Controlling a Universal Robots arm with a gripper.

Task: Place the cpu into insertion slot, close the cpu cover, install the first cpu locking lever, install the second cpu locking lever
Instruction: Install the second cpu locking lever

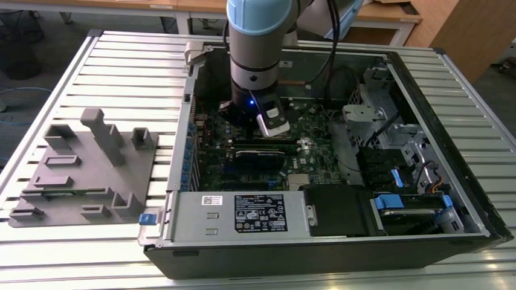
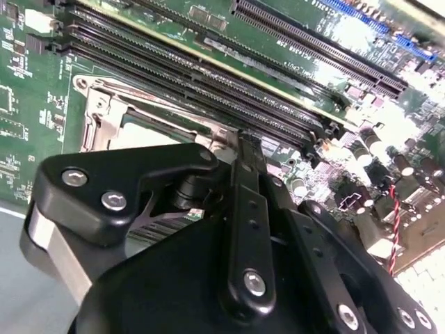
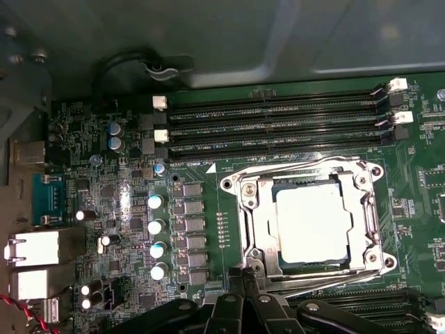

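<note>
We saw the arm (image 1: 256,54) reaching down into the open computer case (image 1: 419,235), w/ the gripper (image 1: 272,124) low over the green motherboard (image 1: 310,145) near the case's middle. The case lay on a slatted metal table (image 1: 121,66); a grey fixture block (image 1: 89,166) sat on the table toward the exterior view's left, well apart from the case.

In the first wrist view the cpu (image 3: 312,224) sat flat in the insertion slot (image 3: 259,229): a pale silver-grey square top, dull, w/ rounded corners, no tilt that we could make out. The cpu cover (image 3: 304,175), a thin shiny silver frame w/ a square window, lay down around the chip, so the chip showed thru the window. Thin silver lever wires ran along the frame's edges; whether they were latched we couldn't tell. Long black memory slots (image 3: 271,125) ran just beside the socket, and a row of capacitors (image 3: 156,236) stood nearby.

The gripper (image 3: 243,278) showed its black fingers (image 3: 249,284) pressed together at the tips, right at the socket's edge by a frame corner. In the second wrist view the fingers (image 2: 248,149) also looked closed, w/ nothing between them, the tip just beside the socket frame (image 2: 104,111). Contact w/ a lever: couldn't tell.
</note>
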